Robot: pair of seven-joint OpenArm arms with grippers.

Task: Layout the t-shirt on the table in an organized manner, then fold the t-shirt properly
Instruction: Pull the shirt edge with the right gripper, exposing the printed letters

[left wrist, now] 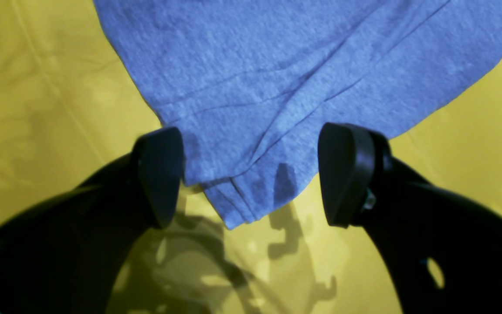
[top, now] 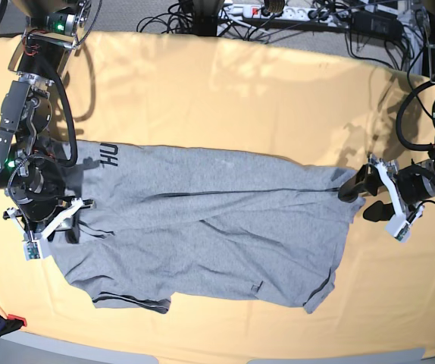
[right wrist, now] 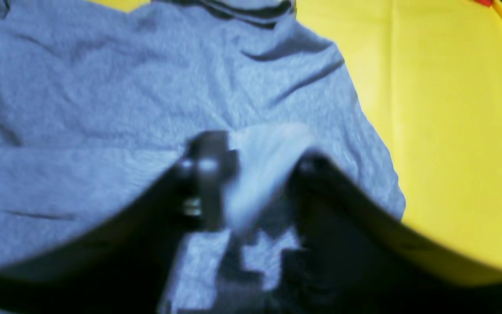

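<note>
The shirt (top: 202,227) lies stretched lengthwise across the middle of the table (top: 225,91), one end by each arm, so the laying-out is well under way. It is not flat yet: long creases run along its length, the near edge is ragged, and what looks like a sleeve sticks out at the near side. Black lettering shows at the end beside the right arm.

The left gripper (left wrist: 251,179) stands wide, with a folded corner of the shirt lying between its fingers (left wrist: 159,174) but not pinched; in the base view it sits just off that end of the cloth. The right gripper (right wrist: 255,174) hangs over the other end, its jaws apart with a pale ridge of fabric between them. That view is blurred, so whether the cloth is pinched or only lies there cannot be told.

By my reading, the stretch is about done and the cloth is released or close to it. Smoothing the wrinkles and squaring the edges is left, and none of the folding proper has begun: no sleeve is turned in, and the body is not doubled over
</note>
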